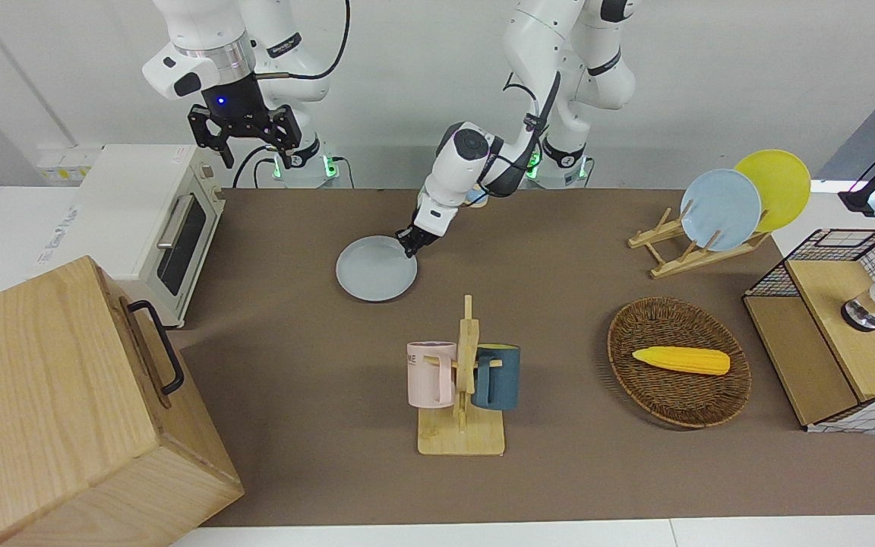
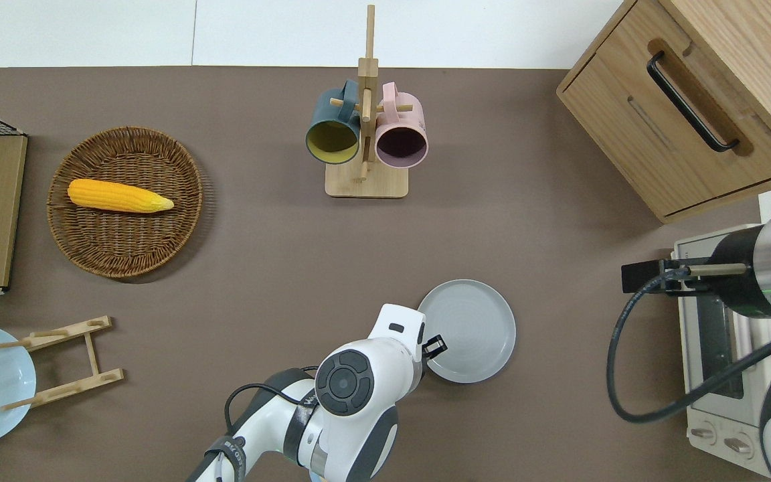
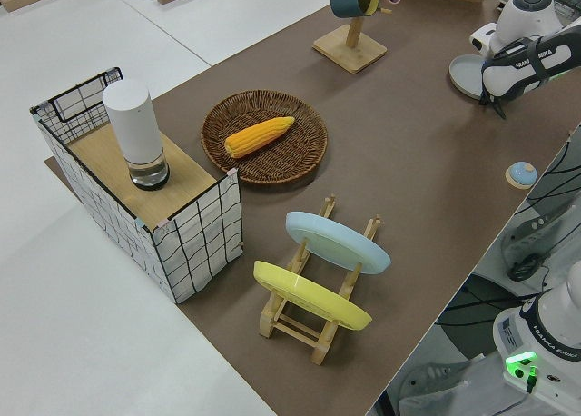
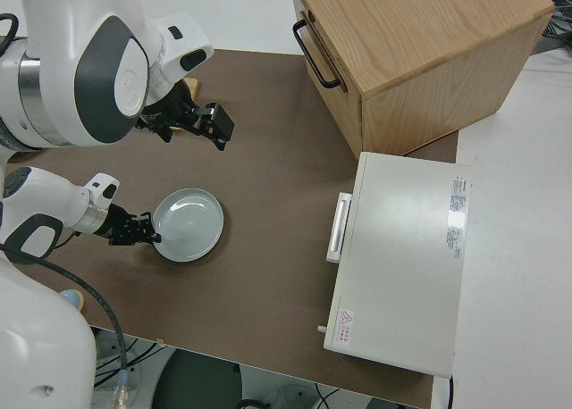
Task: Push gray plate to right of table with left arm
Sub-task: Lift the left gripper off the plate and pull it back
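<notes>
1. near the table's (image 2: 533,221) robot-side edge, about midway along it, the gray plate (image 2: 469,328) lies flat; the left gripper (image 2: 434,347) sits low at the plate rim facing the left arm's end, so the plate lies toward the toaster oven (image 2: 713,361) from it.
2. whether its fingers are parted cannot be told; nothing looks gripped.
3. the right side view shows fingertips at the rim; overhead, the wrist only partly hides them. the right arm is parked.
</notes>
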`<state>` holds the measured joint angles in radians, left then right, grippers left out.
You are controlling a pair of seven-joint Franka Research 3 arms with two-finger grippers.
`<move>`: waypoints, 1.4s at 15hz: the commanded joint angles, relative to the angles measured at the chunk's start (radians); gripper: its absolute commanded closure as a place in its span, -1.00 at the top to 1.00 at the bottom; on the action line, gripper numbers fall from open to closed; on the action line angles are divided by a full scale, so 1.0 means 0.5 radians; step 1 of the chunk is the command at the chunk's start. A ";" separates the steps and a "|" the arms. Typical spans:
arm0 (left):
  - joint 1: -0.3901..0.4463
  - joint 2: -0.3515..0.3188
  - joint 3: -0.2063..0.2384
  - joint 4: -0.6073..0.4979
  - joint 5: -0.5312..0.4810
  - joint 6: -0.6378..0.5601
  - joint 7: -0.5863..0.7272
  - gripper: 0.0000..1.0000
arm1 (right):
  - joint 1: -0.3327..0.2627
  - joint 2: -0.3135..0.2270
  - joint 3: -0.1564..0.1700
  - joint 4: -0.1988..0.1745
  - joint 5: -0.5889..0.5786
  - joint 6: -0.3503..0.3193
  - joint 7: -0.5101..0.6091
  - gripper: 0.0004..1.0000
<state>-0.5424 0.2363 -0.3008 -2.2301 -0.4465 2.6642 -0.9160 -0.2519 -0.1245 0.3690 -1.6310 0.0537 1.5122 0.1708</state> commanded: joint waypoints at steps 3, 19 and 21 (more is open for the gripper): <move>0.183 -0.163 -0.156 0.039 -0.030 -0.303 -0.107 1.00 | -0.048 -0.055 0.029 -0.054 0.043 -0.002 0.020 0.99; 0.569 -0.586 0.359 0.355 0.193 -1.710 0.619 1.00 | -0.048 -0.055 0.029 -0.054 0.043 0.001 0.020 0.99; 0.646 -0.586 0.417 0.438 0.218 -1.849 0.770 1.00 | -0.048 -0.055 0.029 -0.054 0.043 0.001 0.020 0.99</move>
<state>-0.2624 -0.0527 -0.1261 -2.0730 -0.3748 1.8474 -0.6240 -0.2519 -0.1245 0.3690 -1.6310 0.0537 1.5122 0.1708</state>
